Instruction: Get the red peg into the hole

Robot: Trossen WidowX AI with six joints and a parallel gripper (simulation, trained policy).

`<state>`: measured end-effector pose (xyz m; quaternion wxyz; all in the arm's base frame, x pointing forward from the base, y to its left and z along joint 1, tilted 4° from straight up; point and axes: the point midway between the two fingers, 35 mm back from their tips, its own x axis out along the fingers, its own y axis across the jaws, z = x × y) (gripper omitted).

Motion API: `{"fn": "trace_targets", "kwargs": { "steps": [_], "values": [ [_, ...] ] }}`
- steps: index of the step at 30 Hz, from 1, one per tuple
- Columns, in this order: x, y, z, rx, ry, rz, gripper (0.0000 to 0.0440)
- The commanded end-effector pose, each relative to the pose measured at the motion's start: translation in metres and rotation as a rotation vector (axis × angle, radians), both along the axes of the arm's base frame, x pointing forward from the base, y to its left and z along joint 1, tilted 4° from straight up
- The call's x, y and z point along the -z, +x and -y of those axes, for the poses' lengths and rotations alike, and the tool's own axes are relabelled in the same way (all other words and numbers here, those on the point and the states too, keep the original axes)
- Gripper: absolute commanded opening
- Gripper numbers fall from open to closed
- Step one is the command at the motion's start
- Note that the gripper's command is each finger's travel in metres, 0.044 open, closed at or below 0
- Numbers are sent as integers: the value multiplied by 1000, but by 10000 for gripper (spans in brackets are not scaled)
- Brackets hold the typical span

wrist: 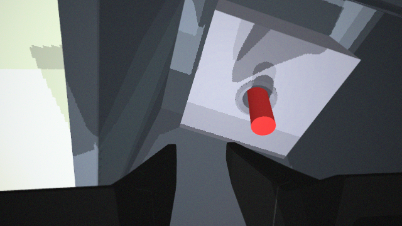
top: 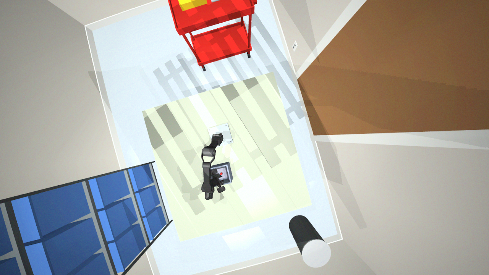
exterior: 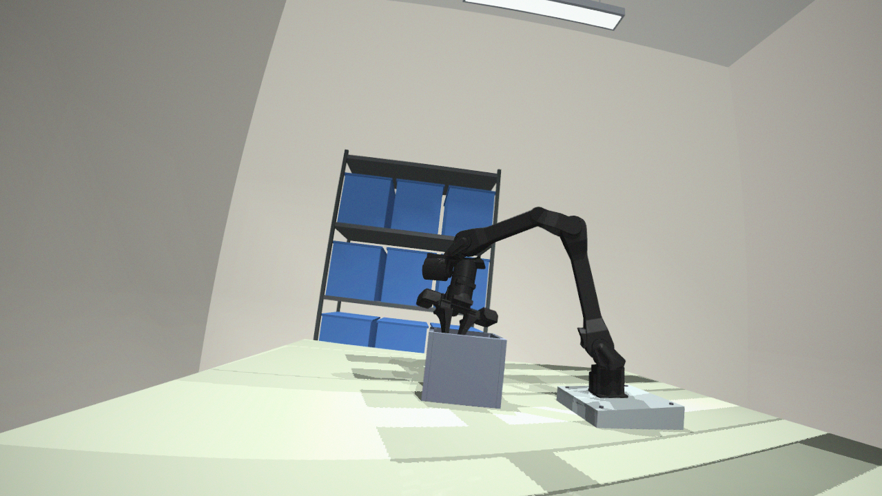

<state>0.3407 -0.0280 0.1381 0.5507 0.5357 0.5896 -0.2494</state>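
The red peg (wrist: 261, 108) (top: 221, 173) stands in the hole of the pale plate (wrist: 317, 85) at the bottom of the grey box (exterior: 464, 373) (top: 230, 170). Its lower end is inside the ring around the hole and its upper part sticks up above the plate. How deep it sits is hard to tell. My gripper (wrist: 201, 151) (exterior: 454, 331) is partly open, with nothing between its fingers. Its fingertips are at the box's rim in the exterior view, above the peg and off to one side of it in the wrist view. The box walls hide the peg in the exterior view.
The arm's base stands on a light block (exterior: 641, 419) (top: 229, 135) beside the box. A shelf with blue bins (exterior: 354, 271) (top: 61, 212), a red cart (top: 222, 42) and a dark cylinder with a white top (top: 316, 253) stand around the table.
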Motion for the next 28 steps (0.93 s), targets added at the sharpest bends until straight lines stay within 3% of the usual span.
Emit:
{"fn": "trace_targets", "kwargs": {
  "steps": [1,28],
  "values": [
    [-8,4,0,-7,29,28,131],
    [-24,33,10,-89,160,167,126]
  ]
}}
